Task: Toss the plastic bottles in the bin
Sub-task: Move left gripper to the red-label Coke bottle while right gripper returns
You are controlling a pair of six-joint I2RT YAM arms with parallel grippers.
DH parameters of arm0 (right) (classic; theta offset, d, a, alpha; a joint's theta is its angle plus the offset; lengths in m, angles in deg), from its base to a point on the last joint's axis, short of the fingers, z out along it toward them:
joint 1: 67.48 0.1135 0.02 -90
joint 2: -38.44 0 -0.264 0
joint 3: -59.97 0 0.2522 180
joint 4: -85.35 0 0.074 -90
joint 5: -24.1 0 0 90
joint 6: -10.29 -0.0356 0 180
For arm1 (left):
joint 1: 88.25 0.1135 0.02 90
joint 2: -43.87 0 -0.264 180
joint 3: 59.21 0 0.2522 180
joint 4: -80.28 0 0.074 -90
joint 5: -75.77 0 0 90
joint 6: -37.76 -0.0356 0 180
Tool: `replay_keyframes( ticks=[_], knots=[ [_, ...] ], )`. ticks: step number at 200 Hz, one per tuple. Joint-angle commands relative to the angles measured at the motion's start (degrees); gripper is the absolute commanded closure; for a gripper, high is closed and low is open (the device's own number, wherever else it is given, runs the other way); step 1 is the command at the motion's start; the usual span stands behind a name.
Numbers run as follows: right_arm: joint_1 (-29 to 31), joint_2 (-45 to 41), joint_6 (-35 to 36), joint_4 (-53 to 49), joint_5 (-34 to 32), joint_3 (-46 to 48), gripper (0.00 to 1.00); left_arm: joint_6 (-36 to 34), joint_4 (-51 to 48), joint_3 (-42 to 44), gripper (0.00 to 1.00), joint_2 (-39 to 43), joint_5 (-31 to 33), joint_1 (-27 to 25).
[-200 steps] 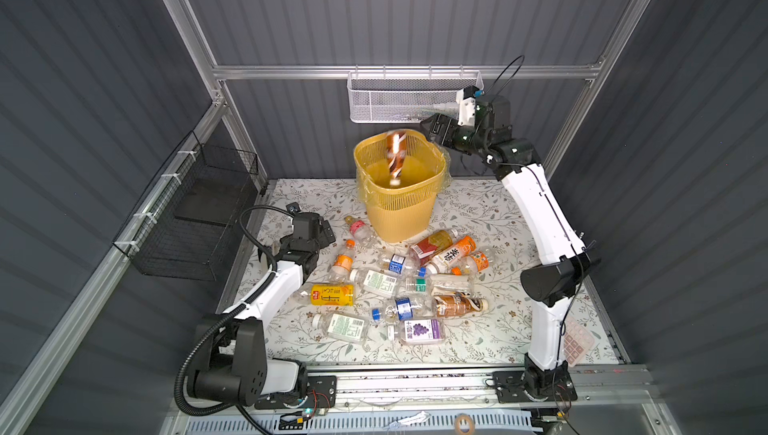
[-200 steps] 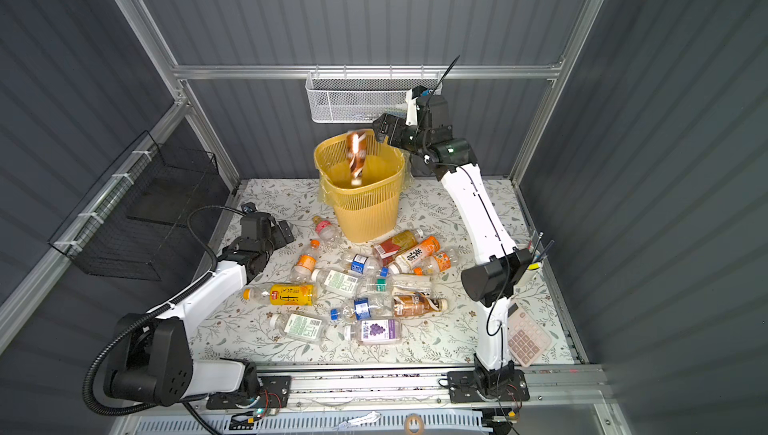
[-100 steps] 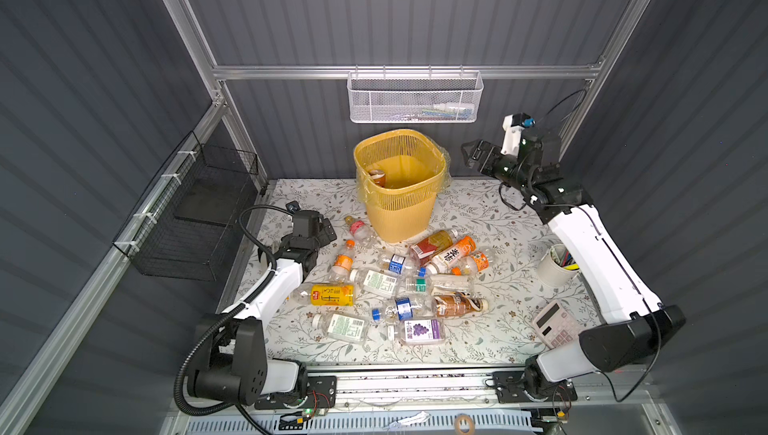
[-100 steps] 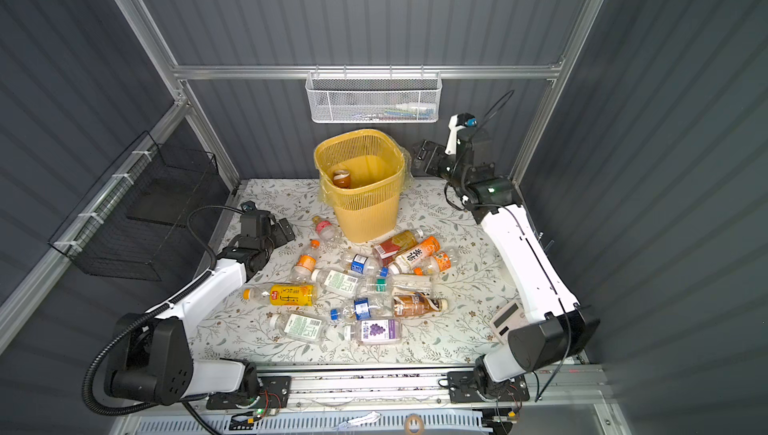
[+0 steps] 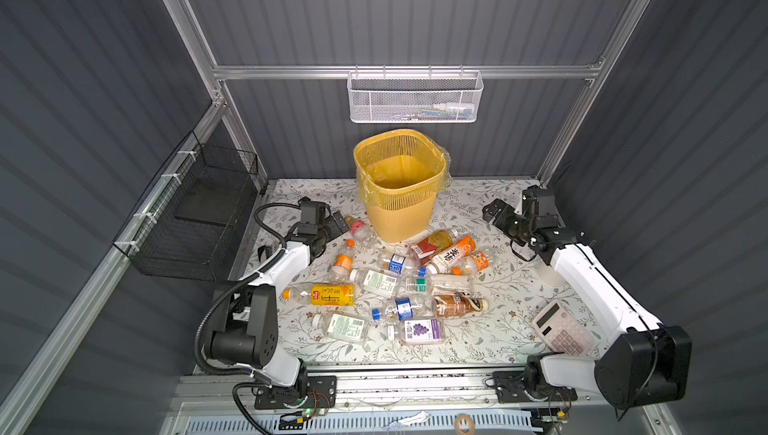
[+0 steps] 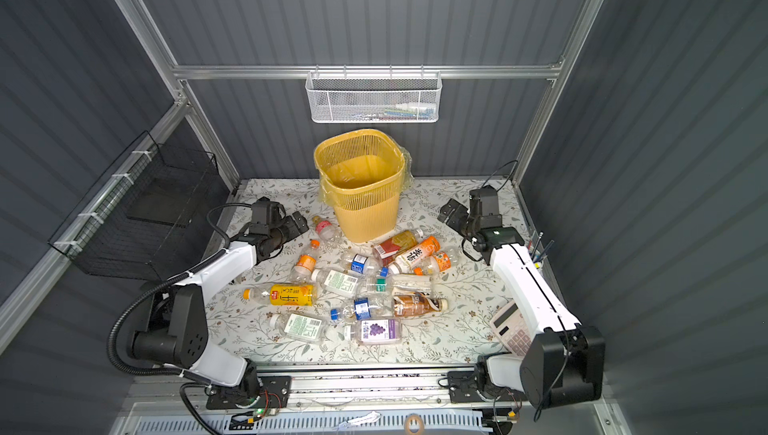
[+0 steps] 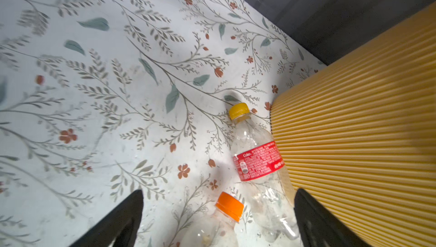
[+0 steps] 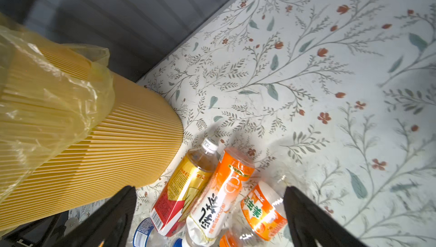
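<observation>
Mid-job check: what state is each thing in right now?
left gripper: open, empty
right gripper: open, empty
bin: upright, bag-lined
plastic bottles: lying scattered on the table
calculator: flat on the table
white mesh basket: hanging on the back rail

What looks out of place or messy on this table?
The plastic bottles lie strewn on their sides in front of the yellow bin, several crumpled. The bin's clear liner bag bunches loosely over one side of the rim. A calculator lies off to the right, odd among litter.
</observation>
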Motion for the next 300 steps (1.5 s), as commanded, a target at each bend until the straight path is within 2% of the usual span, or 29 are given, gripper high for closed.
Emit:
replay_keyframes(
  ticks=[1,35,107,187,233,264,300],
  knots=[
    [-0.54,-2.18,-1.82,1.52,-2.13,1.76,0.01,2.38,0.71,-2.84,0.02,-3.24,-7.5,-0.38],
    [-1.54,-2.17,-1.51,1.51,-1.95,3.24,0.01,3.37,0.56,-6.57,0.05,-8.67,-13.95,-0.39],
    [-3.18,-2.19,-2.84,2.05,-0.77,4.48,0.01,6.17,0.11,-10.57,0.1,-15.48,-17.96,-0.43],
    [-5.73,-2.49,-3.36,1.08,-1.04,5.96,0.01,5.06,-4.2,-15.64,0.11,-21.25,-17.91,-0.38],
    [-6.21,-2.33,-3.54,1.18,-0.68,6.33,0.01,7.56,-2.92,-17.04,0.17,-23.95,-20.02,-0.38],
    [-6.72,-2.54,-3.69,1.08,-0.61,6.75,0.01,7.02,-5.98,-18.25,0.18,-24.73,-17.99,-0.39],
    [-7.13,-2.81,-3.82,1.14,-0.33,7.12,0.01,9.51,-2.13,-17.26,0.24,-25.28,-19.62,-0.38]
  ],
)
